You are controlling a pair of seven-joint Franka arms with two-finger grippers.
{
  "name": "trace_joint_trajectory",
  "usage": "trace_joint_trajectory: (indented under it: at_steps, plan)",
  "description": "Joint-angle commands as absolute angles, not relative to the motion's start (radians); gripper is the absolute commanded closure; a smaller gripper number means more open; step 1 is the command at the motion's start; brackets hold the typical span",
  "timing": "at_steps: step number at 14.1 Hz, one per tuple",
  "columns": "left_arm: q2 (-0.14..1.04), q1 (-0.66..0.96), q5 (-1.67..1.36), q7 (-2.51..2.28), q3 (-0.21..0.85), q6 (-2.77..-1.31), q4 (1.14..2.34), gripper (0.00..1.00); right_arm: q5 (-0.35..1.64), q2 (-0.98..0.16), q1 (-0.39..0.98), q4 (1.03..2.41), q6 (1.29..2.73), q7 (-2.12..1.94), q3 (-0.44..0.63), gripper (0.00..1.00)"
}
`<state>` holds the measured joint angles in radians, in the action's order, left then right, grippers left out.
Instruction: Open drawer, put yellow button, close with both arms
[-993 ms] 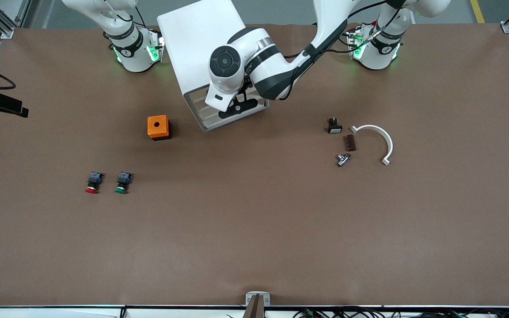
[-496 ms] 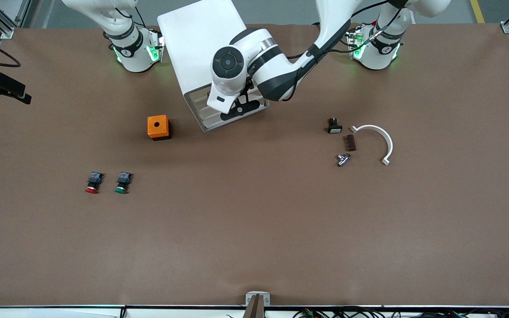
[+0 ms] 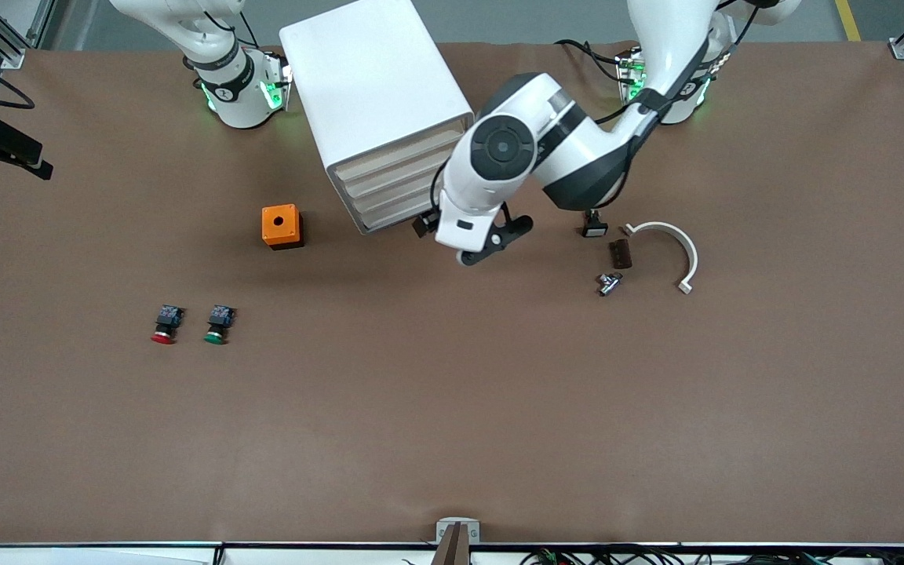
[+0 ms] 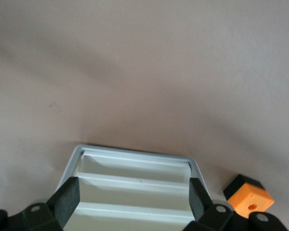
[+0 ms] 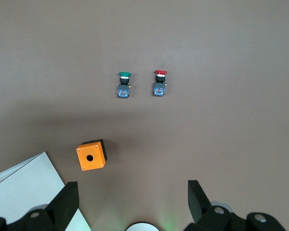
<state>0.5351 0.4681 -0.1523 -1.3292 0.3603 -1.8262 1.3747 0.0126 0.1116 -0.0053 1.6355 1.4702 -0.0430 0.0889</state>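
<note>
The white cabinet (image 3: 373,86) stands between the two arm bases. The drawer (image 3: 401,151), uppermost of its cream fronts, sits flush with the fronts below it. My left gripper (image 3: 483,242) hangs open and empty over bare table, just off the cabinet's front corner toward the left arm's end. In the left wrist view the cabinet (image 4: 135,187) front shows between the spread fingers of the left gripper (image 4: 133,202). My right gripper (image 5: 132,202) is open and empty, high over the table near its own base. The yellow button is out of view.
An orange box (image 3: 282,226) (image 5: 91,155) stands beside the cabinet toward the right arm's end. A red button (image 3: 163,323) and a green button (image 3: 216,323) lie nearer the camera. A white curved piece (image 3: 676,247), black part (image 3: 594,225), brown piece (image 3: 621,253) and metal piece (image 3: 609,283) lie toward the left arm's end.
The left arm has swung off the cabinet's front toward its own end of the table, uncovering the drawer fronts. Nothing on the table has moved.
</note>
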Motion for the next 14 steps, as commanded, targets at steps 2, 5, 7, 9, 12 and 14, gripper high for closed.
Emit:
trace_joint_trajectory:
  at_steps: [2,5,7,9,12,14]
  plan:
    - [0.494,0.391,-0.163,-1.336,0.365,-1.775,1.393,0.00,0.014,0.138,-0.018,1.661,1.494,-0.046,0.078,0.00]
    - [0.462,0.321,-0.156,-1.274,0.368,-1.772,1.393,0.00,0.008,0.138,-0.021,1.660,1.494,-0.052,0.081,0.00]
    - [0.427,0.252,-0.156,-1.191,0.364,-1.735,1.393,0.00,0.005,0.138,-0.021,1.658,1.494,-0.052,0.081,0.00]
    - [0.378,0.172,-0.158,-1.106,0.365,-1.682,1.393,0.00,0.005,0.138,-0.021,1.657,1.494,-0.052,0.080,0.00]
    - [0.272,0.028,-0.158,-0.838,0.368,-1.476,1.399,0.00,0.005,0.138,-0.021,1.655,1.496,-0.052,0.080,0.00]
    - [0.214,-0.053,-0.134,-0.638,0.367,-1.381,1.426,0.00,0.005,0.138,-0.021,1.655,1.497,-0.052,0.080,0.00]
